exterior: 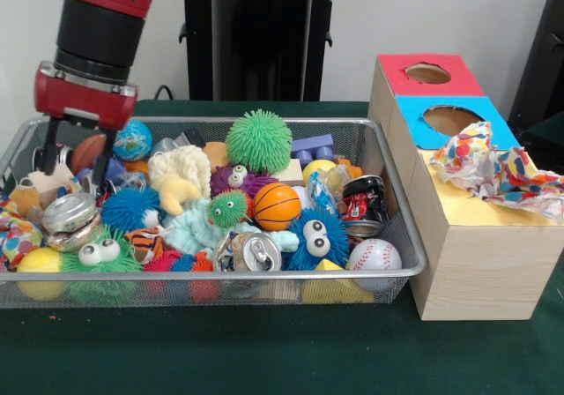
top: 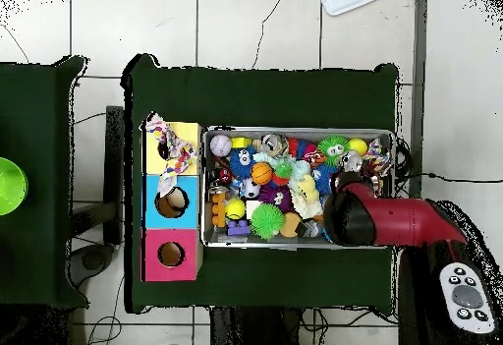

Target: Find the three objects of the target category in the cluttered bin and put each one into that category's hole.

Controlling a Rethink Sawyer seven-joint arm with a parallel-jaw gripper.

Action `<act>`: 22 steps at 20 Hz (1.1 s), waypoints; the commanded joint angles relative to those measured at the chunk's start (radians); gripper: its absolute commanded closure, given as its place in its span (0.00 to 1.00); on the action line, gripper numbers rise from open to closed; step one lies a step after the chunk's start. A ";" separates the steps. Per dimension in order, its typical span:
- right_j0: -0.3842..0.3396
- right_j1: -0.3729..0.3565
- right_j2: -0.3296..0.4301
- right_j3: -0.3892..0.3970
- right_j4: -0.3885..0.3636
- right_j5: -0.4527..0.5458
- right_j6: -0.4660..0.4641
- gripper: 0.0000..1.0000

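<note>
The silver wire-mesh bin [exterior: 401,203] [top: 295,131] is full of toys. My gripper [exterior: 77,159] is open and empty. It hangs over the bin's left end in the front view, with its fingers above the toys near a brown ball. The arm [top: 378,218] hides it in the overhead view. One polka-dot cloth [exterior: 12,234] lies at the bin's left edge, just in front of the gripper. More polka-dot cloth [exterior: 493,167] [top: 169,150] lies crumpled on the yellow top [exterior: 463,208] of the wooden box [exterior: 480,267] and hides the hole there.
The box's red-surround hole [exterior: 427,73] and blue-surround hole [exterior: 451,118] are uncovered. Spiky balls, a green one [exterior: 258,140], a basketball [exterior: 277,205], a baseball [exterior: 374,255], cans [exterior: 256,254] and a cream plush [exterior: 179,167] crowd the bin. A green bowl [top: 8,186] sits on another table.
</note>
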 commanded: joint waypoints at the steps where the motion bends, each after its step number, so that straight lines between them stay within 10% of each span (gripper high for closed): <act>1: -0.056 0.026 0.098 0.014 -0.067 0.024 -0.058 0.00; 22: -0.015 0.134 0.045 -0.071 -0.126 -0.110 0.047 0.00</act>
